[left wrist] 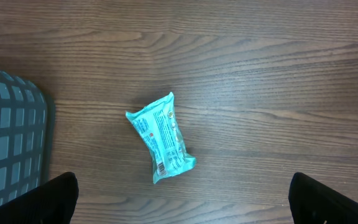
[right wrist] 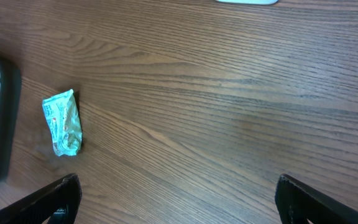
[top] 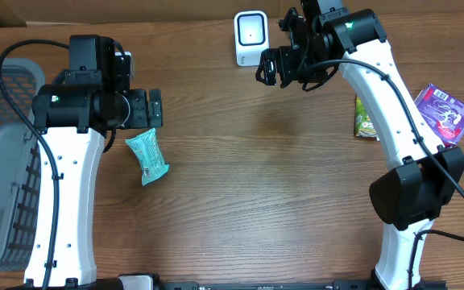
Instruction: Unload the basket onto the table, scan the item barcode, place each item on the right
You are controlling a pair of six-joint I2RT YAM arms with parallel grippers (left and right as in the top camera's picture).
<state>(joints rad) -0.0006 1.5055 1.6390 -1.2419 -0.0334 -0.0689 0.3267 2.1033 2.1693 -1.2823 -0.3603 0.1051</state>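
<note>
Currently my left pincer (top: 153, 109) hangs wide open and empty; the teal packet (top: 147, 158) lies flat just below it in the overhead frame, long axis nearly top-to-bottom. My right pincer (top: 276, 68), equally open and empty, sits well apart, upper centre, beside the white scanner (top: 250, 38).

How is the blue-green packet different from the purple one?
The teal packet is long, puffy and crinkled; the purple packet looks flatter and squarer. The teal packet lies beside the left gripper; the purple packet lies far off on the right side. Both rest on the wooden table, untouched.
</note>
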